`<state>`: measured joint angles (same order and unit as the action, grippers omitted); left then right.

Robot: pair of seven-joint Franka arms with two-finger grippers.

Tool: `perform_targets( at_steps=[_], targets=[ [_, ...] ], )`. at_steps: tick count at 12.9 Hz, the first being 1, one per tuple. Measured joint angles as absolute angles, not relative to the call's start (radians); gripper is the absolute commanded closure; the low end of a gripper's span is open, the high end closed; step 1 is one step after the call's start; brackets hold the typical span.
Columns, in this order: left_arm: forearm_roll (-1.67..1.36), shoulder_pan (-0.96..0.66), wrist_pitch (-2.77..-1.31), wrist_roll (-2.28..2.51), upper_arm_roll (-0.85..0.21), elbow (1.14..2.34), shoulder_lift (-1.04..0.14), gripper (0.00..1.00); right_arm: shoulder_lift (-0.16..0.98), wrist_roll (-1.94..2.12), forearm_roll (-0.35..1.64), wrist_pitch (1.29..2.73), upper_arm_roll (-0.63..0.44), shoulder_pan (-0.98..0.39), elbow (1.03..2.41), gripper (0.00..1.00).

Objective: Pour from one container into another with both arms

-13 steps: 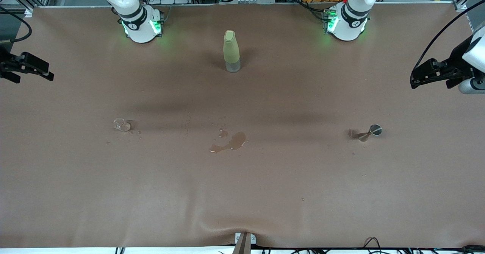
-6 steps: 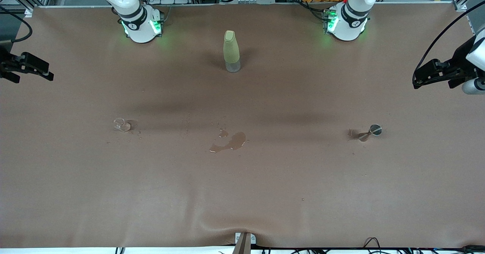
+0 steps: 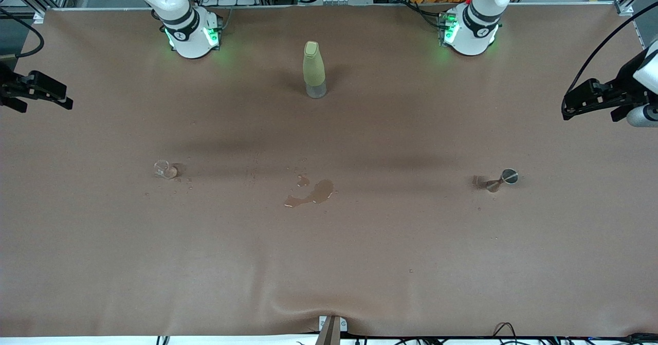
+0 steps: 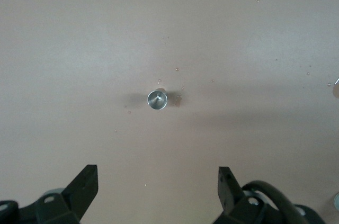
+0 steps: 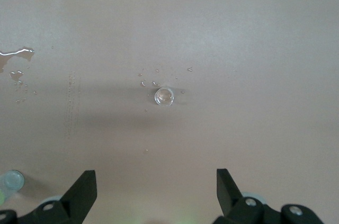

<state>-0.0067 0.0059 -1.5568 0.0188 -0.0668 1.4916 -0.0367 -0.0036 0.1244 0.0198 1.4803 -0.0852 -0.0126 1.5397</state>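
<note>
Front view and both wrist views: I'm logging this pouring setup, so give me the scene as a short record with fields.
bottle: green bottle upright between the two bases
glass: small clear glass toward the right arm's end
metal cup: small metal cup toward the left arm's end
spill: puddle between glass and metal cup, nearer the camera than the bottle
left claw: open, empty, raised over the table edge
right claw: open, empty, raised over its table edge

Spill (image 3: 311,194) between glass (image 3: 165,169) and – seemingly – jigger (image 3: 501,179).
</note>
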Motion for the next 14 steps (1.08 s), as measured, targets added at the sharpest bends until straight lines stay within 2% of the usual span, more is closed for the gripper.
perform_targets(
  at_steps=[14],
  targets=[
    [-0.008,0.013,-1.557,-0.104,-0.067,1.494,-0.048,0.0,-0.004,0.124,0.018,1.479,-0.086,-0.013,1.54,0.0]
  ],
)
